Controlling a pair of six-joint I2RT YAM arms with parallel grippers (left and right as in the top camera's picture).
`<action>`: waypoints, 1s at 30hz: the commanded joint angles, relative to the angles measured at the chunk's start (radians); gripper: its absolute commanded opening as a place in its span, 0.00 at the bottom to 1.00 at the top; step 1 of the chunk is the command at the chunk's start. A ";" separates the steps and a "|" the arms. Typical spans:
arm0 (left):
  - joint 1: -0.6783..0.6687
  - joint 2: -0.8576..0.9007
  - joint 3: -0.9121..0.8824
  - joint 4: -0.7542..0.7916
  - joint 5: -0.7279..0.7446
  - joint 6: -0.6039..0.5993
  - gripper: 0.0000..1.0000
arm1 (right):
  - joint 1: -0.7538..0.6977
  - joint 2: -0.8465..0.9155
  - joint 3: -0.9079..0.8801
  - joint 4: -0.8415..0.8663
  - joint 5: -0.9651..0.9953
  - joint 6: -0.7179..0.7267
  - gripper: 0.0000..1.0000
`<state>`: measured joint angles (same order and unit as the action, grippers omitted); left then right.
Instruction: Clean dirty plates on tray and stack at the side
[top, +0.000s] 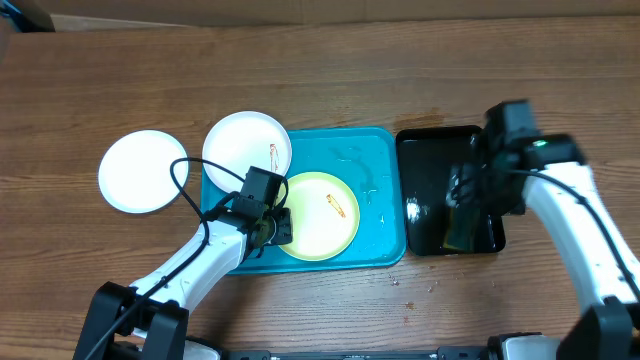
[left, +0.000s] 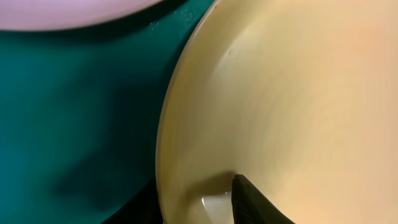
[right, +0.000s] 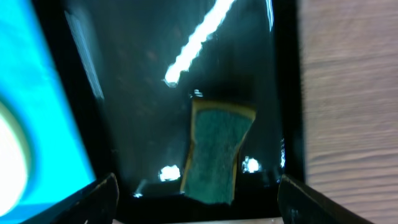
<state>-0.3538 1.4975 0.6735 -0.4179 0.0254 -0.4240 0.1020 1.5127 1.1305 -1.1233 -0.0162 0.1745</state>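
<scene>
1. Plates are sitting in three spots as seen from overhead. The pale yellow-green plate (top: 318, 215) is lying inside the turquoise tray (top: 372, 165), toward its lower middle, and is carrying an orange smear (top: 336, 203) near its middle. One white plate (top: 245, 148) is overlapping the tray's upper left rim and is showing a thin reddish mark (top: 275, 155) by its right edge. The other white plate (top: 142, 171) is resting on the wooden table (top: 400, 60) well left of the tray, looking clean. The left gripper (top: 278, 228) is reaching in at the yellow-green plate's left edge. The right gripper (top: 472, 195) is hanging over the narrow black tray (top: 425, 160), which is standing just beside the turquoise one.

2. Looking through the left wrist camera, the yellow-green plate (left: 298, 106) is filling most of the picture, smooth and glossy, with teal tray floor (left: 74, 124) to its left. One dark finger (left: 255, 202) is lying on the plate's inner slope near the rim. Whether the jaws are pinching the rim I cannot tell.

3. Looking through the right wrist camera, a sponge (right: 217, 149) is lying green side up, yellow at its edges, on the wet black tray (right: 124, 93). The two fingers (right: 99, 199) are standing wide apart on either side of it, touching nothing.
</scene>
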 joint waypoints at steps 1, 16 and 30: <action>0.002 0.026 0.002 0.004 0.001 0.045 0.37 | 0.015 0.014 -0.076 0.047 0.086 0.096 0.85; 0.002 0.026 0.008 0.004 0.002 0.058 0.45 | 0.016 0.042 -0.331 0.400 0.042 0.114 0.67; 0.002 0.026 0.008 0.005 0.001 0.059 0.54 | 0.016 0.055 -0.366 0.518 0.041 0.114 0.58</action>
<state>-0.3538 1.5002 0.6773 -0.4099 0.0257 -0.3824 0.1177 1.5589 0.7891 -0.6281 0.0250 0.2794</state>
